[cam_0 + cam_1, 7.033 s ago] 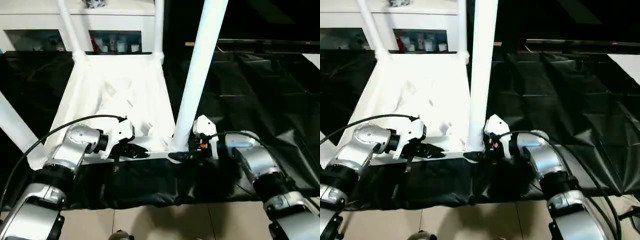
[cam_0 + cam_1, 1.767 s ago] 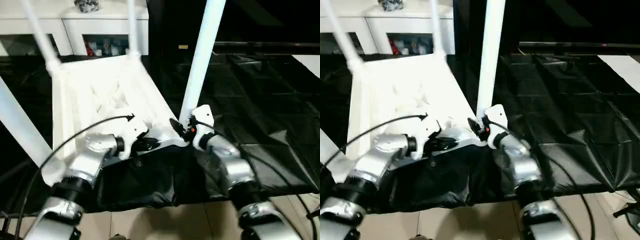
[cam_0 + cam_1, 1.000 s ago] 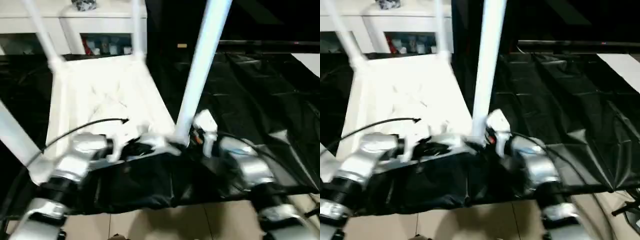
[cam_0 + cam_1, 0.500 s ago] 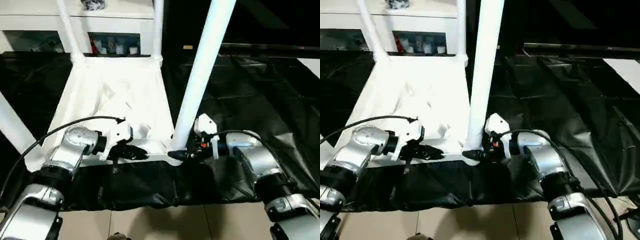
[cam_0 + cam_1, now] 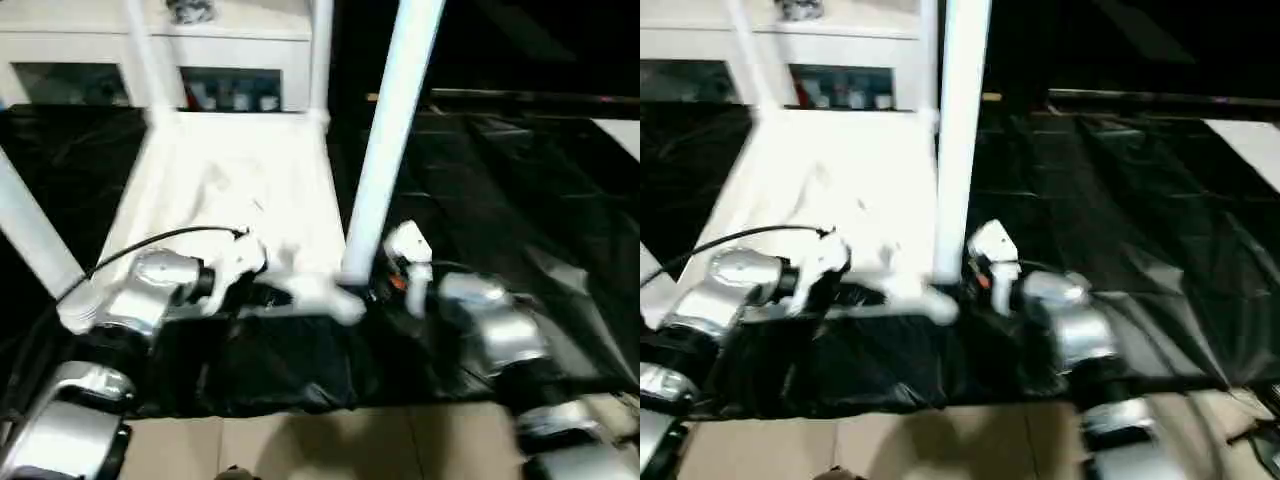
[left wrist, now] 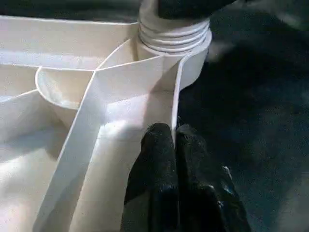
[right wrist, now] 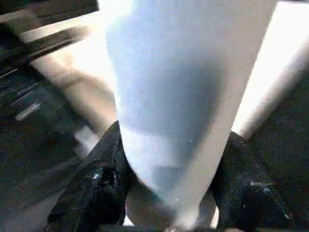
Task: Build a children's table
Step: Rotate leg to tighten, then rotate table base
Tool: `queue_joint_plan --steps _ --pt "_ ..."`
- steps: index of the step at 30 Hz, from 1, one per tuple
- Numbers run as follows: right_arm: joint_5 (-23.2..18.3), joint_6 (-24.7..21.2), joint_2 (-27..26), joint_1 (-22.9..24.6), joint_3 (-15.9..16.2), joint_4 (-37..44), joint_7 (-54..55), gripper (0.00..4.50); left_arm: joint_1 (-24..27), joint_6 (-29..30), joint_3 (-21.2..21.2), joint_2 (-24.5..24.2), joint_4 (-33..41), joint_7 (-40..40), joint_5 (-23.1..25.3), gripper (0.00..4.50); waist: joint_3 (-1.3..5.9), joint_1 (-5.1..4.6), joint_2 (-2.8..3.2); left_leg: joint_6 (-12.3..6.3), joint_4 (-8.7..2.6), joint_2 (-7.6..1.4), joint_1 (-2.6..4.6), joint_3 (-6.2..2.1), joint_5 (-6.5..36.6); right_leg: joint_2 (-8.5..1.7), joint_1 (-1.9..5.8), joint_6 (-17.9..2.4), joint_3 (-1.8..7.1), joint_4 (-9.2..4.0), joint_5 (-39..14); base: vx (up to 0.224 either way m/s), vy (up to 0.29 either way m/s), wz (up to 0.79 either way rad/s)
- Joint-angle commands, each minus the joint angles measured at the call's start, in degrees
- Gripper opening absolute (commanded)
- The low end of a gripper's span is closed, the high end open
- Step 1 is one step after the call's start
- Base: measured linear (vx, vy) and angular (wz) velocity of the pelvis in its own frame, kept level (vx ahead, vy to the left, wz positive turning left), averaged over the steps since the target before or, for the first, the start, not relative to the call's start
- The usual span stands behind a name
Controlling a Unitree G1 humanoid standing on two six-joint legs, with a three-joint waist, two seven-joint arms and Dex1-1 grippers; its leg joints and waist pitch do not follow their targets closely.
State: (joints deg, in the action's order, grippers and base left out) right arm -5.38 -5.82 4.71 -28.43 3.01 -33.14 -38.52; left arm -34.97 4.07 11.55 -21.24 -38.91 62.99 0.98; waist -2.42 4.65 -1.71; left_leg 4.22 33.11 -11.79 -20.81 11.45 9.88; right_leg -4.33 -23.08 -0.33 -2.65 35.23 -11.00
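White ribbed plastic tabletop (image 5: 235,190): upside down on black sheet (image 5: 520,180). My left claw (image 6: 173,137) pinches its rim wall, seen at my left wrist. My right claw (image 7: 169,183) straddles white tubular leg (image 7: 178,92); fingers (image 7: 94,186) flank it.

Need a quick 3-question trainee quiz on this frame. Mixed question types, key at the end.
1. True or false: the tabletop lies underside up.
2. The left gripper is pinched on: A) the sheet, B) the tabletop's rim, C) the cabinet.
3. What does the right gripper straddle?

Key: 1 true. 2 B. 3 the near-right leg, at its base.
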Motion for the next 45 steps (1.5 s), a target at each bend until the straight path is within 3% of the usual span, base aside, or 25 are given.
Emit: queue_joint_plan --steps 1,2,5,6,7,10,16,19,20,23,24,26,31,33,34,36,37,38,39,40,41,42,43,44,45 --pt "0.3 -2.0 -3.1 2.1 0.6 -2.0 5.4 1.97 0.7 2.4 -2.0 2.4 3.5 -6.6 -0.9 0.00 2.91 -0.32 0.36 3.04 -4.67 -1.74 0.71 -1.50 17.8 -3.98 2.05 -9.0 2.22 -4.93 -20.3 0.000 0.000 0.00" --pt "0.4 -2.1 -3.6 2.3 0.4 -1.9 6.4 1.97 1.0 2.4 -2.0 2.8 3.9 -7.0 -0.9 0.00 2.97 -0.52 0.56 2.66 -4.61 -1.67 0.78 -1.39 17.3 -3.76 1.89 -9.0 2.28 -5.01 -18.5 0.000 0.000 0.00" --pt "0.8 -1.2 -6.7 2.8 0.3 -0.2 9.9 1.96 2.7 1.5 -1.2 4.6 6.0 -8.4 -0.9 0.00 2.87 -0.93 0.33 1.50 -4.42 -1.45 0.85 -1.13 17.9 -3.63 1.74 -9.2 2.47 -5.24 -17.8 0.000 0.000 0.00" --pt "0.4 -0.6 -7.0 2.9 0.4 0.4 9.6 2.31 3.0 1.1 -1.0 4.8 6.3 -8.2 -1.0 0.00 2.84 -1.03 0.73 1.48 -4.54 -1.50 0.91 -1.20 18.2 -3.56 1.77 -8.8 2.44 -5.39 -18.1 0.000 0.000 0.00" --pt "0.4 -0.4 -7.2 2.8 0.0 0.7 10.7 2.52 3.3 0.5 -0.7 4.8 6.7 -8.2 -0.8 0.00 2.92 -1.07 0.66 1.41 -4.51 -1.47 0.92 -1.20 18.0 -3.51 1.81 -8.7 2.45 -5.35 -17.7 0.000 0.000 0.00" --pt "0.2 0.0 -6.9 2.6 -0.6 1.2 11.4 2.72 3.8 0.8 -0.4 4.5 7.6 -8.0 -0.4 0.00 2.85 -1.26 0.86 1.38 -4.60 -1.54 0.95 -1.20 18.4 -3.42 1.75 -9.0 2.45 -5.28 -17.2 0.000 0.000 0.00" --pt "-0.9 -2.0 -1.9 3.7 0.3 5.6 3.9 3.20 4.7 -1.1 -0.2 2.5 8.2 -7.1 0.0 0.00 3.09 -1.18 0.92 0.42 -4.41 -1.57 0.78 -1.07 15.6 -3.22 2.21 -10.0 2.45 -4.70 -11.5 0.000 0.000 0.00" --pt "-2.0 -3.3 4.3 6.9 1.8 12.4 -4.0 3.20 5.6 -2.6 -1.6 2.0 8.7 -9.1 -0.3 0.00 3.03 -0.77 0.13 -1.11 -4.09 -1.50 0.54 -0.84 13.1 -3.17 2.60 -10.2 2.39 -4.45 -8.7 0.000 0.000 0.00" --pt "-2.2 -3.4 5.6 7.5 2.0 13.7 -5.4 3.23 5.8 -2.5 -2.2 2.1 9.0 -9.7 -0.6 0.27 2.97 -0.56 0.22 -1.31 -4.04 -1.51 0.49 -0.84 12.8 -3.28 2.65 -10.0 2.43 -4.48 -9.0 0.000 0.000 0.00" --pt "-5.5 -5.6 11.5 10.5 0.7 19.6 -11.8 3.25 9.0 2.1 -6.0 2.5 16.7 -8.4 -6.4 0.61 3.03 -0.31 -0.19 -2.50 -3.80 -1.49 0.02 -0.82 11.8 -3.52 2.96 -10.6 2.33 -4.32 -9.4 0.000 0.000 0.00" --pt "-5.6 -5.8 11.8 10.6 0.6 19.9 -12.1 3.25 9.2 2.4 -6.1 2.5 17.2 -8.3 -6.7 0.61 3.18 -0.17 0.01 -2.37 -3.79 -1.67 0.18 -0.88 11.7 -3.66 2.93 -10.9 2.30 -4.26 -9.3 0.000 0.000 0.00" --pt "-6.8 -6.9 14.2 11.8 -0.1 22.6 -14.5 3.25 12.1 4.6 -7.6 2.1 22.8 -8.5 -8.9 0.94 2.99 -0.64 -0.10 -2.36 -3.82 -1.79 0.28 -0.84 12.4 -3.23 2.59 -11.9 2.18 -4.32 -8.5 0.000 0.000 0.00" --pt "-11.4 -12.4 18.3 14.6 0.6 29.5 -19.9 3.25 22.1 13.2 -10.2 -0.2 39.4 -7.3 -15.8 1.28 2.66 -0.65 -0.15 -2.74 -3.91 -1.95 0.33 -0.82 13.0 -3.08 2.50 -11.8 2.24 -4.32 -10.1 0.000 0.000 0.00" --pt "-11.7 -13.0 18.4 15.0 1.2 30.1 -20.3 3.25 24.5 15.1 -10.4 -1.2 42.5 -6.3 -17.1 1.40 2.43 -0.65 -0.12 -2.57 -4.02 -1.93 0.46 -0.77 14.4 -2.96 2.19 -11.3 2.29 -4.70 -12.8 0.000 0.000 0.00" --pt "-11.5 -13.1 17.6 15.1 2.2 30.2 -20.0 3.25 29.2 18.6 -10.6 -4.1 47.7 -4.7 -19.4 1.45 2.45 -0.59 -0.38 -2.10 -4.03 -1.93 0.63 -0.82 15.3 -3.03 1.99 -10.7 2.24 -4.81 -15.0 0.000 0.000 0.00" --pt "-10.4 -12.3 15.8 14.4 3.1 28.9 -18.7 3.25 34.1 21.6 -11.4 -7.0 52.4 -3.5 -21.5 1.53 2.08 -1.08 -0.43 -1.46 -4.51 -1.93 0.04 -1.08 16.4 -3.03 1.99 -10.0 2.19 -4.76 -17.8 0.000 0.000 0.00" --pt "-9.8 -12.0 14.5 13.7 3.7 27.7 -17.6 3.25 37.2 23.1 -12.4 -8.5 54.7 -3.3 -22.5 1.63 2.08 -1.05 -0.66 -1.15 -4.31 -1.88 0.75 -0.91 18.0 -2.87 1.36 -9.0 2.26 -5.29 -20.6 0.000 0.000 0.00" --pt "-9.0 -10.9 13.3 12.9 4.1 26.3 -16.5 3.25 39.5 23.5 -13.4 -9.5 55.6 -2.9 -22.9 1.78 1.93 -1.30 -0.44 -0.74 -4.51 -1.82 0.47 -1.06 18.1 -2.79 1.42 -9.0 2.33 -5.21 -20.6 0.000 0.000 0.00" --pt "-9.0 -10.9 13.2 12.8 4.2 26.2 -16.4 3.25 39.6 23.5 -13.5 -9.5 55.7 -2.9 -22.8 1.82 1.87 -1.19 -0.63 -0.53 -4.52 -1.85 0.64 -0.97 18.6 -2.72 1.24 -8.6 2.32 -5.38 -21.3 0.000 0.000 0.00" --pt "-8.3 -11.3 11.0 11.0 4.5 23.5 -13.4 3.25 43.6 22.9 -15.1 -11.8 56.8 -2.3 -22.0 1.82 1.85 -1.15 -0.55 -0.09 -4.46 -1.88 0.99 -1.01 19.5 -2.83 0.90 -8.6 2.43 -5.39 -22.0 0.000 0.000 0.00" --pt "-8.2 -11.1 10.8 10.9 4.5 23.2 -13.3 3.25 44.0 22.8 -15.3 -12.0 56.8 -2.2 -21.9 2.01 1.72 -1.29 -0.42 0.35 -4.71 -1.78 0.76 -1.17 19.9 -2.73 1.03 -8.0 2.40 -5.41 -22.9 0.000 0.000 0.00" --pt "-7.9 -10.5 9.9 10.2 4.9 22.1 -12.8 3.25 45.6 22.4 -16.1 -12.8 56.9 -1.8 -21.5 2.01 1.70 -1.27 -1.02 0.40 -4.75 -1.75 0.78 -1.12 20.2 -2.64 1.09 -7.3 2.34 -5.56 -23.5 0.000 0.000 0.00" --pt "-7.3 -9.8 8.6 9.2 5.3 20.3 -11.6 3.25 47.9 21.6 -17.5 -14.0 57.0 -1.1 -21.0 2.19 1.76 -1.02 -0.77 0.65 -4.66 -1.82 1.18 -1.11 20.4 -2.83 0.70 -7.3 2.52 -5.55 -23.3 0.000 0.000 0.00" --pt "-6.0 -7.7 6.7 7.7 5.8 17.4 -9.5 3.25 51.4 20.6 -20.1 -15.9 56.7 -0.1 -20.9 2.19 1.71 -1.14 -0.54 0.96 -4.83 -1.80 1.02 -1.21 20.7 -2.73 0.85 -7.0 2.55 -5.43 -23.0 0.000 0.000 0.00" --pt "-6.0 -7.7 6.7 7.7 5.8 17.4 -9.5 3.25 51.4 20.6 -20.1 -15.9 56.7 -0.1 -20.9 2.22 1.78 -1.02 -0.64 1.15 -4.79 -1.87 1.08 -1.23 20.6 -2.88 0.71 -7.1 2.54 -5.42 -22.5 0.000 0.000 0.00"
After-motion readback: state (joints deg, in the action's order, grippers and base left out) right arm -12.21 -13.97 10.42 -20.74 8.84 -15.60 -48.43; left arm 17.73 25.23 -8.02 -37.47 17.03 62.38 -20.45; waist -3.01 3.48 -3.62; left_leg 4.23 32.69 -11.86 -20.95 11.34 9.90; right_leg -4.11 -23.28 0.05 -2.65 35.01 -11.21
